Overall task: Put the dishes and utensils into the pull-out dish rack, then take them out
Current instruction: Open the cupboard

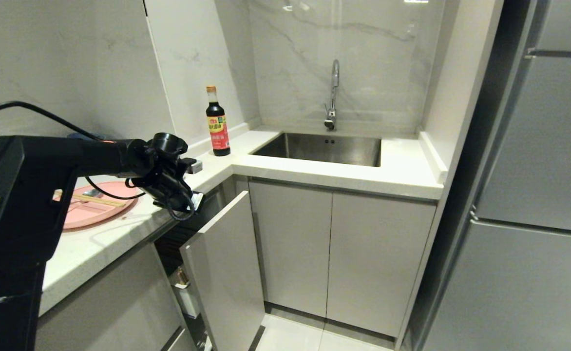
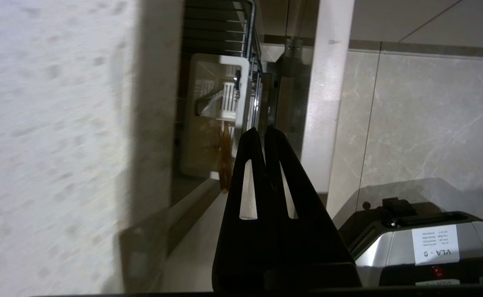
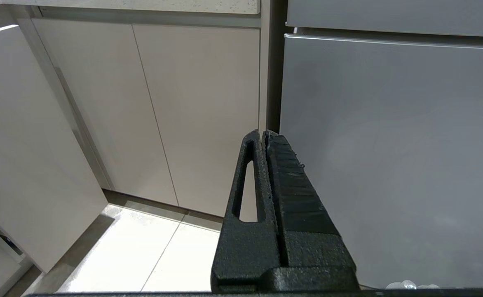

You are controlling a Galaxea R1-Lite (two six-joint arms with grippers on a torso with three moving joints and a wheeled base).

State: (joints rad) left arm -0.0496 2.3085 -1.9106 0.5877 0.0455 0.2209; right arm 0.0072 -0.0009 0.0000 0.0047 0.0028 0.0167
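Observation:
The salmon-pink divided plate (image 1: 101,210) lies on the counter to my left, with the wooden chopsticks (image 1: 101,200) and the silver spoon (image 1: 91,193) resting on it. The pull-out dish rack stands partly drawn out under that counter, with its pale front panel (image 1: 227,273), chrome wires (image 2: 250,37) and white caddy (image 2: 230,97) showing. My left gripper (image 1: 182,201) hangs at the counter's edge above the rack's gap; in the left wrist view the left gripper (image 2: 265,132) is shut and holds nothing. My right gripper (image 3: 264,134) is shut and empty, low down, facing the cabinet doors.
A steel sink (image 1: 324,146) with a tap is set in the far counter. A dark sauce bottle (image 1: 218,122) stands at the corner. A tall grey fridge (image 1: 534,195) fills the right. The white counter (image 1: 120,234) runs along my left. My base (image 2: 410,243) shows below.

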